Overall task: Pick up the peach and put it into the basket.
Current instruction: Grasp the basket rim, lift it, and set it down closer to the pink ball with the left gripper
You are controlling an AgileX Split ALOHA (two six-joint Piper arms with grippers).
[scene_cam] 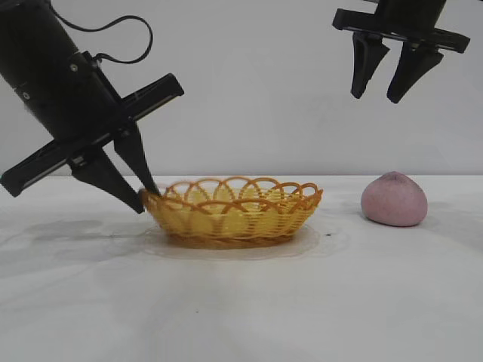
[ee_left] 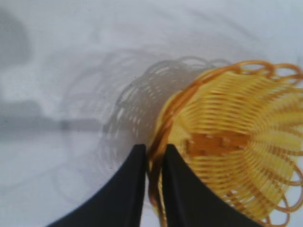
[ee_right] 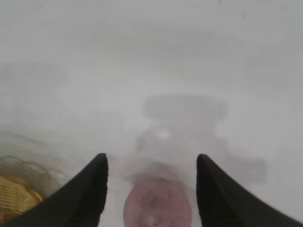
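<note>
Right of the basket (scene_cam: 234, 211), whose rim the left gripper (ee_left: 152, 163) pinches, the peach (scene_cam: 394, 199) sits under the spread right gripper (scene_cam: 385, 72); probably light, matte, best grasped across its widest sides.

open air above peach (scene_cam: 394, 200), basket (scene_cam: 234, 213) well aside

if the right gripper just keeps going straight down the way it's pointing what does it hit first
Most likely the peach. The right gripper hangs open above it, and in the right wrist view the fruit sits between the jaws. Depth is uncertain, so it could land on the table just beside it.
</note>
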